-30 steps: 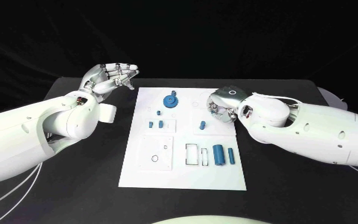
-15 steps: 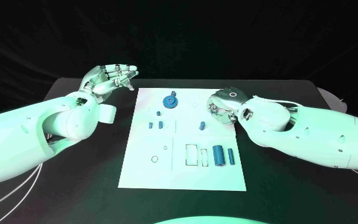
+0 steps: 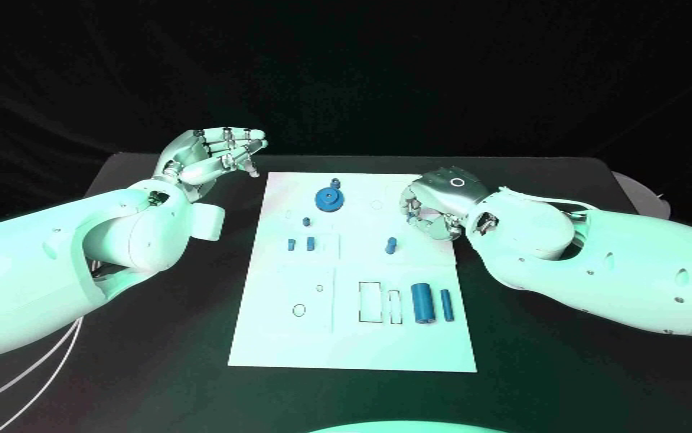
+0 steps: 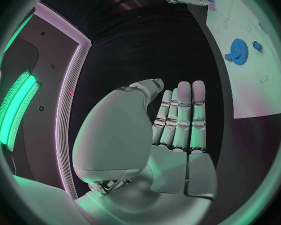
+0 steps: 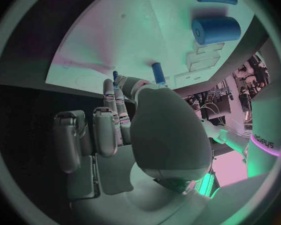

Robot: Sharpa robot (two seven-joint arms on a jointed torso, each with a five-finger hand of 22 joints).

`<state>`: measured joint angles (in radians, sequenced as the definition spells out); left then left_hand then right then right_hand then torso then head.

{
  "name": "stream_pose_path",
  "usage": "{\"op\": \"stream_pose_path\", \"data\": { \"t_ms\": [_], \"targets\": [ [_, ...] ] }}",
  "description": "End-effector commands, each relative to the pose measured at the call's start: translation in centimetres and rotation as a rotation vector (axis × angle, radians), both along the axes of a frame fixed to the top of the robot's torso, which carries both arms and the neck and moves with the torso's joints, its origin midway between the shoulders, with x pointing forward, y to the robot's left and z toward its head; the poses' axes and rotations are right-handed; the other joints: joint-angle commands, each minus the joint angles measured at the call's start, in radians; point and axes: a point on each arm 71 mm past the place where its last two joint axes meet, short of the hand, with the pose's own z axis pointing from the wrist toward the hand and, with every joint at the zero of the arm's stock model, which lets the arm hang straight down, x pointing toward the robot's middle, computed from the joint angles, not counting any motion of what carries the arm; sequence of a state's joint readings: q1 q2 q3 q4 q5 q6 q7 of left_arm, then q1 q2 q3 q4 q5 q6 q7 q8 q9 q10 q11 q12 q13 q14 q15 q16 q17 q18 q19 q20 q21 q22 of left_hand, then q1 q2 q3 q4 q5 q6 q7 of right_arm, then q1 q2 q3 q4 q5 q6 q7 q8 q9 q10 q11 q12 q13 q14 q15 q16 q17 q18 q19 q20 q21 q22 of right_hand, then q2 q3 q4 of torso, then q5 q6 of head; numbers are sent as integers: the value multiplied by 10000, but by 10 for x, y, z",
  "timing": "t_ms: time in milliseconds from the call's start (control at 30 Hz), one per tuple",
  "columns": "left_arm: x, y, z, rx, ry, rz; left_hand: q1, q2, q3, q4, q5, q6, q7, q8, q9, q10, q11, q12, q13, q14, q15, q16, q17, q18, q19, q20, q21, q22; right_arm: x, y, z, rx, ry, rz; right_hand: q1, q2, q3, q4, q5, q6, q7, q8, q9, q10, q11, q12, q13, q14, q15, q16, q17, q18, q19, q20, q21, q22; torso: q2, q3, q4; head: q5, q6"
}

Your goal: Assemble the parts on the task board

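A: Fingers [image 3: 231,143] of the left hand [image 3: 214,156] rise side by side, slightly bent, holding nothing, over the dark surface [image 3: 159,333] just beyond the board's [image 3: 361,343] far left corner.

B: And the right hand [image 3: 434,203]?

A: Its fingers [image 5: 109,92] curl downward over the board's right edge, with a small blue peg held between their tips. Another small blue peg [image 3: 389,244] stands just beside them, apart from the fingertips.

B: Other parts?

A: A blue gear [image 3: 330,197] lies between the two hands. Two blue cylinders [image 3: 423,300] lie nearer, well clear of both.
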<state>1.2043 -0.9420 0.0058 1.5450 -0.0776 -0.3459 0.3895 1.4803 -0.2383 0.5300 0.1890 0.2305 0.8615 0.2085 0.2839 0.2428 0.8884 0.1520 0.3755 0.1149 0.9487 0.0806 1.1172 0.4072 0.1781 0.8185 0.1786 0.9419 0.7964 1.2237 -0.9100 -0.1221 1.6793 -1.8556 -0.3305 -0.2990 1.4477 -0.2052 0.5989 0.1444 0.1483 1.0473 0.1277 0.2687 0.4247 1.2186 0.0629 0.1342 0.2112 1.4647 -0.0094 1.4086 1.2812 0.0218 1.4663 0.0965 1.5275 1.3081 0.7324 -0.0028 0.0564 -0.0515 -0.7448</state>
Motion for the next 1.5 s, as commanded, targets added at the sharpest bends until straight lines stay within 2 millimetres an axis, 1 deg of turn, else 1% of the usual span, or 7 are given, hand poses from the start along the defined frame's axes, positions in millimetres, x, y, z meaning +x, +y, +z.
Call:
{"op": "stream_pose_path", "data": {
  "t_ms": [33,300,467,567,833,1067,1500],
  "targets": [
    [0,-1,1,-83,20,-38,-70,66,66,10,24,58,-5,-10,16,-37,7,34,-8,-60,0,-54,-8,60,31,-26,-66,-16,-6,2,7,344,-221,110,-84,46,17,-45,-13,77,12,33,15,82,-11,27,5,483,-49,27,9,-116,838,-53,33,2423,-2,2,-11,79,14],
    [1,-2,0,-74,36,-8,-70,66,66,10,24,58,-5,-10,16,-37,7,34,-8,-60,0,-54,-8,60,31,-26,-66,-16,-29,26,21,1194,-339,969,-107,40,20,-50,-22,81,10,35,21,90,-12,20,3,482,-49,23,-2,-118,842,-53,41,2428,1,3,6,261,44],
    [1,-4,-1,-103,69,-7,-74,67,68,12,24,61,-5,-9,19,-50,8,37,-11,-65,2,-63,-18,59,30,-25,-78,-23,-42,51,24,1660,-234,1704,-123,35,23,-54,-27,82,9,36,24,94,-13,14,2,479,-50,12,-22,-119,844,-54,46,2430,-9,-3,41,485,20],
    [1,-6,-1,-114,85,-30,-74,67,68,12,24,61,-5,-9,19,-50,8,37,-11,-65,2,-63,-18,59,30,-25,-78,-23,-46,63,23,1801,-131,1998,-124,35,24,-55,-27,82,9,36,24,95,-13,14,2,477,-50,9,-28,-119,844,-54,45,2430,-11,-25,39,701,-20],
    [1,-12,-2,-185,164,-100,-77,68,71,13,25,65,-6,-7,22,-61,9,41,-13,-69,3,-71,-27,59,29,-24,-88,-29,-55,94,7,2044,353,2710,-130,44,38,-68,-15,81,10,35,29,99,-15,5,-1,478,-52,10,-27,-110,826,-55,10,2413,18,-22,7,1128,-151],
    [1,-17,-2,-253,259,-209,-85,66,70,17,24,67,-6,-6,24,-68,10,45,-15,-72,5,-77,-35,58,29,-23,-98,-35,-59,113,-14,2013,893,3012,-142,50,60,-102,13,74,15,32,38,101,-13,-15,-6,475,-54,1,-45,-101,809,-57,-23,2396,7,-36,27,1360,-251],
    [0,-24,-3,-295,322,-332,-117,62,61,37,22,67,-8,-5,30,-80,11,64,-17,-76,9,-91,-55,57,29,-19,-125,-52,-62,126,-39,1898,1521,3103,-188,44,57,-108,22,62,23,26,44,102,-5,-33,-11,471,-49,-7,-62,-98,803,-57,-35,2391,7,-12,4,1662,-448]
  ]
}}
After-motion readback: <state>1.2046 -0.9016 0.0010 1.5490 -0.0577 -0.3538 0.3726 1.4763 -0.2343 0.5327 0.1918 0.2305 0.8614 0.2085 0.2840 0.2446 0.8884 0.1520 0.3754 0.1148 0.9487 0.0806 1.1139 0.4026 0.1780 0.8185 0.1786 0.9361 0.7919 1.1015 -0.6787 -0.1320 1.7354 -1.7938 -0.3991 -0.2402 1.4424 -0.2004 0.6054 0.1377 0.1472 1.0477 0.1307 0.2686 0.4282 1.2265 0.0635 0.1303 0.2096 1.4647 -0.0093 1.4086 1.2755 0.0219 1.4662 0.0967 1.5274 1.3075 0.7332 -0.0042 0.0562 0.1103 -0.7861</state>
